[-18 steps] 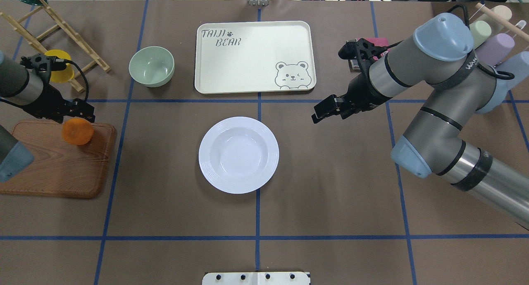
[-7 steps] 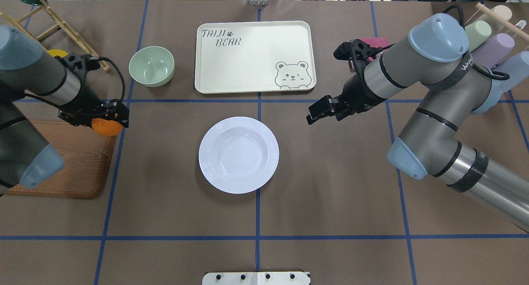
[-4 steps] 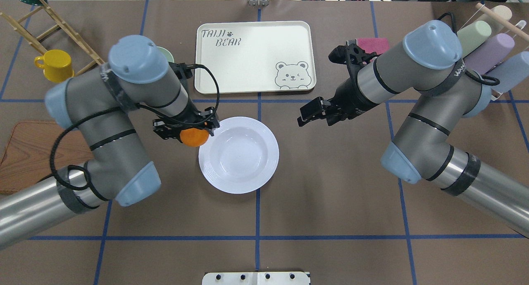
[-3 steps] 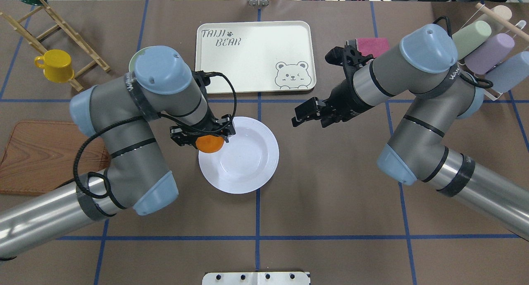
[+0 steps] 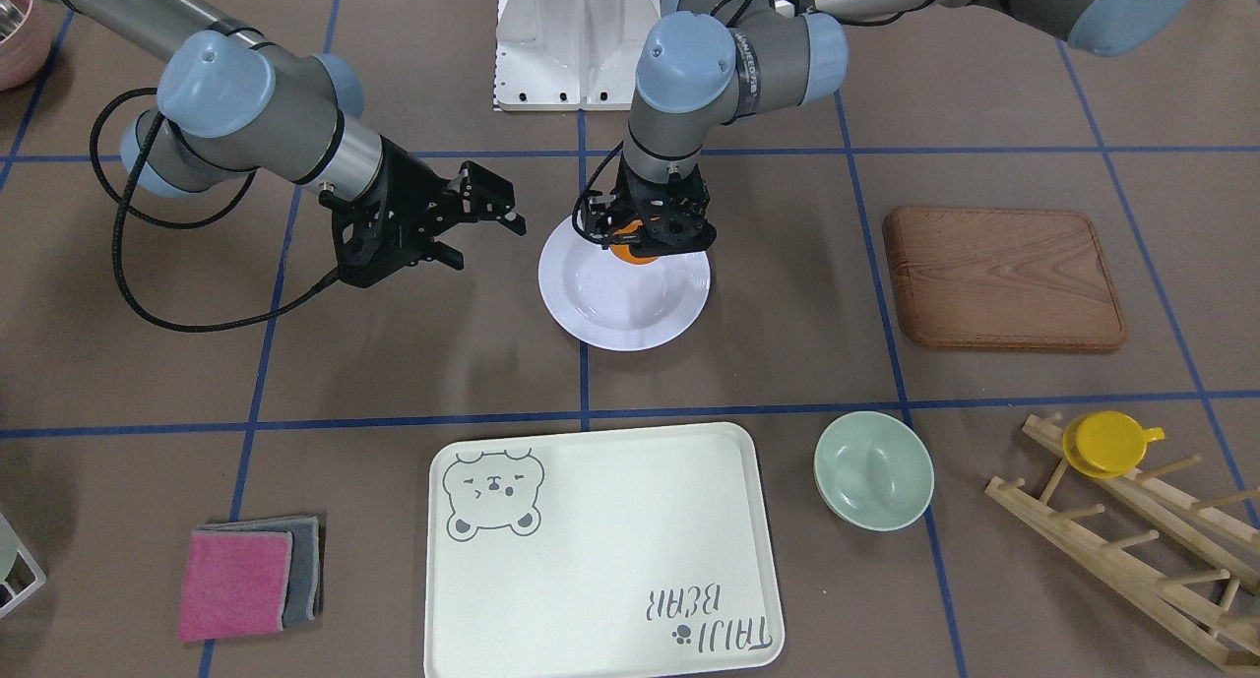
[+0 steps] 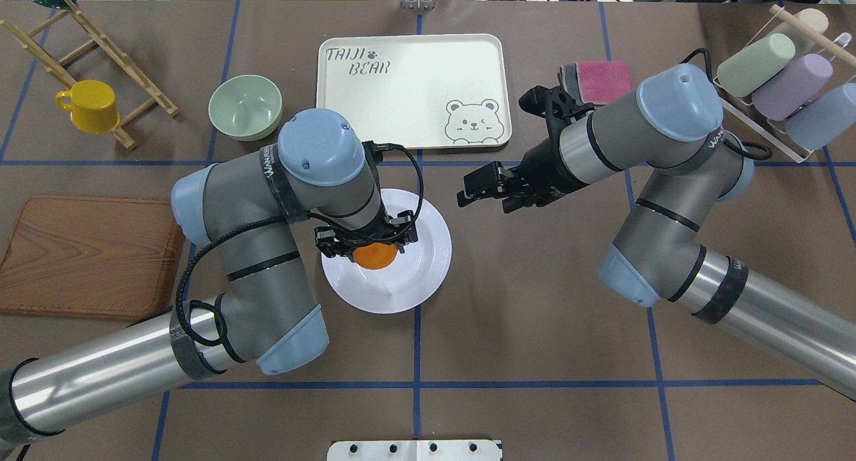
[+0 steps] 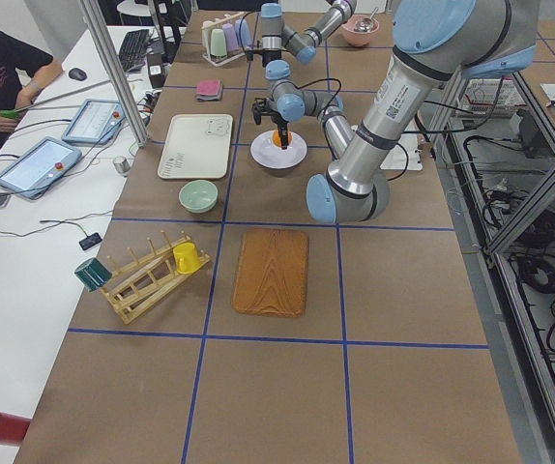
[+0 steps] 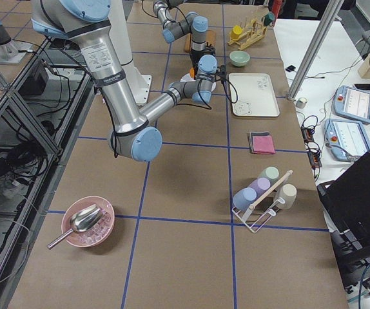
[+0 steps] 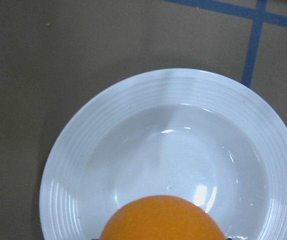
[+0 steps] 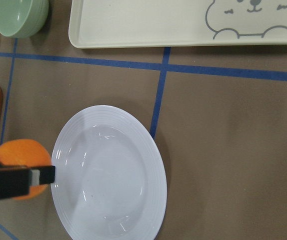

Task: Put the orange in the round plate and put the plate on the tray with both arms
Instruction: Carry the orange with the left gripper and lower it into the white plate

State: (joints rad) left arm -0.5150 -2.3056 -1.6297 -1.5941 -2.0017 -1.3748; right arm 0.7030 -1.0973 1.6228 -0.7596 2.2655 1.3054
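Note:
The orange (image 6: pixel 374 255) hangs over the left part of the round plate (image 6: pixel 421 260), and my left gripper (image 6: pixel 366 243) is shut on it. In the left wrist view the orange (image 9: pixel 163 220) sits low in the frame above the plate's (image 9: pixel 173 150) sunken centre. The front view shows the orange (image 5: pixel 630 250) between the black fingers over the plate's (image 5: pixel 620 304) far rim. My right gripper (image 6: pixel 476 188) hovers open to the right of the plate, apart from it, holding nothing. The cream tray (image 6: pixel 401 93) lies beyond the plate with nothing on it.
A pale-green bowl (image 6: pixel 245 106) stands left of the tray. A wood-grain board (image 6: pixel 87 253) lies at the far left. A yellow cup (image 6: pixel 87 105) sits by a wooden rack. A pink cloth (image 6: pixel 602 81) and a cup rack (image 6: pixel 776 79) are at the back right.
My left arm has carried the orange rightward from the wooden board to over the plate. The right gripper has drifted left toward the plate and stayed open.

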